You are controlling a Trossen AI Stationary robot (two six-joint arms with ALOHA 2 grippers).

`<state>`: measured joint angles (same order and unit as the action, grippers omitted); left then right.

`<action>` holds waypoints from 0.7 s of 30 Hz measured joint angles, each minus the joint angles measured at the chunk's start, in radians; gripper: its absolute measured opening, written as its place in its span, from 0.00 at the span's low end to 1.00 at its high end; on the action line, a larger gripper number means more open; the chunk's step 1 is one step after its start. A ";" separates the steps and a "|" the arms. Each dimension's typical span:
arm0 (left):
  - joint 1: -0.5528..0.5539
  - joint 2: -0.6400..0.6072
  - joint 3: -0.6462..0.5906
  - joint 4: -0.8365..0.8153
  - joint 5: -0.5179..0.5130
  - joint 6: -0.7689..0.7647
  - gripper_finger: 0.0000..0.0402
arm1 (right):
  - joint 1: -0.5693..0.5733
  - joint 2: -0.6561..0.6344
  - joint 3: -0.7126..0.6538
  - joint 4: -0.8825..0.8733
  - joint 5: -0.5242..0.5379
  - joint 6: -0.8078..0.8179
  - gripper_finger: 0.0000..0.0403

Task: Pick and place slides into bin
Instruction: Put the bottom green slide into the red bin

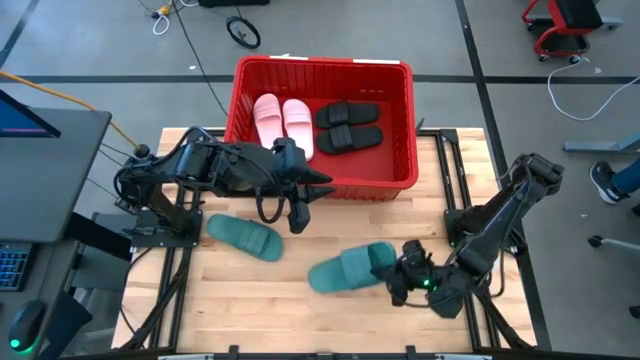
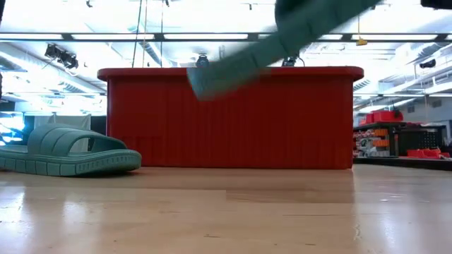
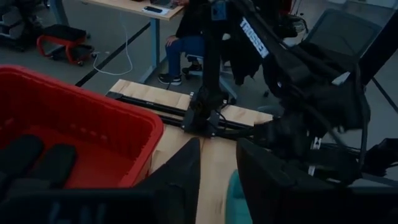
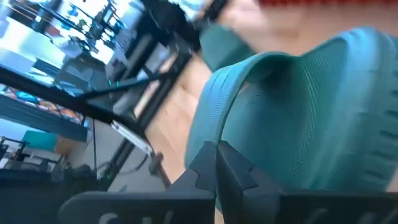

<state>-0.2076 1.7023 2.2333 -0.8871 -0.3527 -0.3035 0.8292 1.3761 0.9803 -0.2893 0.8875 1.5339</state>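
The red bin (image 1: pixel 322 125) stands at the table's far side. Two pale pink slides (image 1: pixel 282 122) and two black slides (image 1: pixel 348 127) lie on its floor. One dark green slide (image 1: pixel 244 237) rests sole-down on the table left of centre, also seen in the low view (image 2: pixel 69 151). My right gripper (image 1: pixel 398 268) is shut on the other green slide (image 1: pixel 348 270) at the near right. My left gripper (image 1: pixel 308 195) is open and empty just in front of the bin's near wall. My right gripper pinches the green slide between its two fingers at the strap end (image 4: pixel 214 124), the end toward the table's right. The fingers come from the table's right side. The slide is lifted clear and tilted, its free end (image 2: pixel 205 81) lower.
The bin's near wall (image 2: pixel 226 120) rises between the table's open wood and the slides inside. The right arm's base (image 3: pixel 202 115) and frame rails stand at the table's right edge. A person sits at a desk (image 3: pixel 186 43) beyond the table.
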 joint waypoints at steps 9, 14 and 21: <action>-0.013 -0.037 0.000 0.002 0.000 0.000 0.22 | -0.044 -0.178 0.001 -0.070 0.098 -0.208 0.00; -0.044 -0.074 0.000 0.026 0.000 0.000 0.19 | -0.099 -0.283 0.001 -0.065 0.200 -0.369 0.00; -0.066 -0.105 0.000 0.089 -0.001 0.001 0.18 | -0.303 -0.434 0.001 -0.092 0.197 -0.620 0.00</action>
<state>-0.2741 1.5971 2.2330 -0.7978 -0.3534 -0.3023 0.5258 0.9425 0.9810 -0.3812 1.0844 0.9134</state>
